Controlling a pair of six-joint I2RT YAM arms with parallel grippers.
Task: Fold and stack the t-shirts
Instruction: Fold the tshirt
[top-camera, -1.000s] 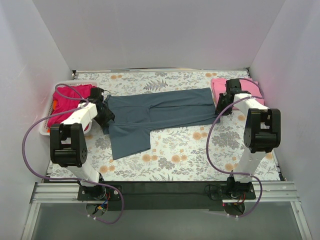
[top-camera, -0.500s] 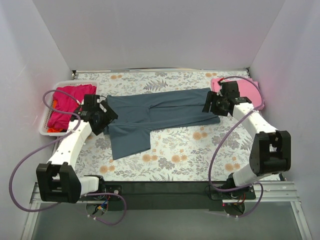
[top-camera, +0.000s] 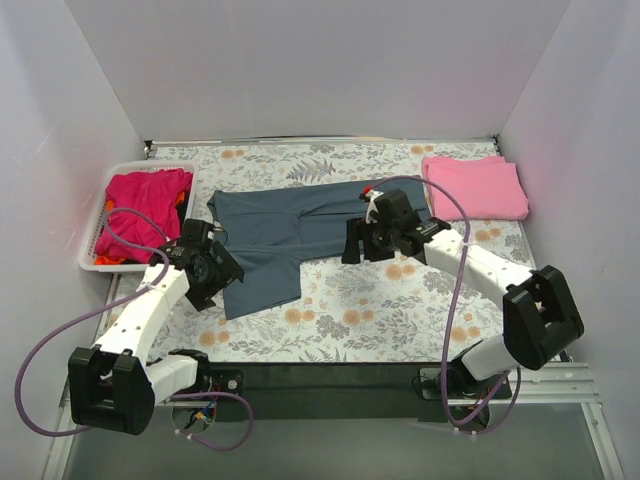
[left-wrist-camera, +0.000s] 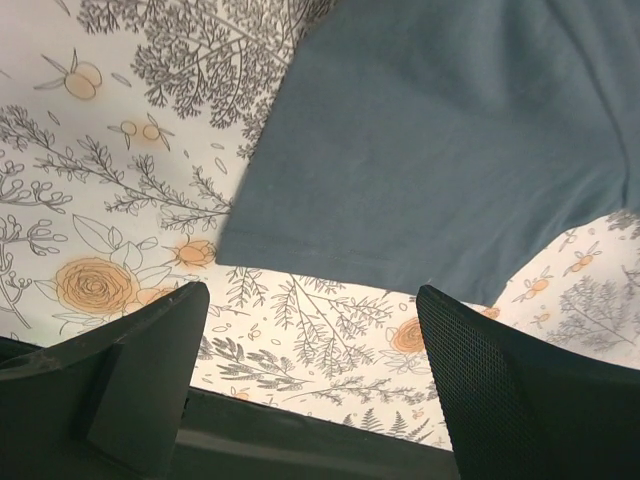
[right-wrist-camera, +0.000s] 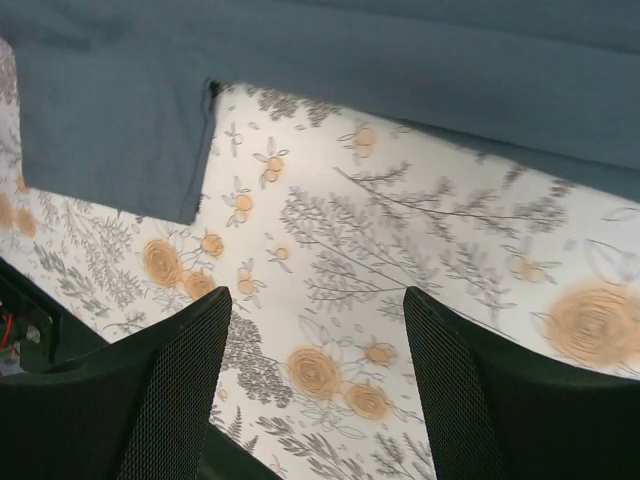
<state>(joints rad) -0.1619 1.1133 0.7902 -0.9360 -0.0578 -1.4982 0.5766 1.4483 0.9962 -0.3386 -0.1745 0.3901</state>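
Top external view takes in the flowered table (top-camera: 340, 320), and spread flat across its middle is the blue-grey shirt (top-camera: 300, 225), lying sideways with one part reaching toward the near edge. At the far right corner a pink shirt (top-camera: 475, 187) sits folded, right beside it. On the left stands a white basket (top-camera: 92, 255) holding a crumpled magenta shirt (top-camera: 145, 195); an orange scrap shows beside it, possibly another shirt, though I can't be sure from here.

The right gripper (top-camera: 358, 242) hangs at the blue-grey shirt's near edge, and its wrist view shows the claw (right-wrist-camera: 318, 295) apart, only bare table between the fingers. The left gripper (top-camera: 215, 270) is at the shirt's near left corner; its fingers (left-wrist-camera: 150, 370) are spread wide too, the hem lying just beyond them, nothing held.
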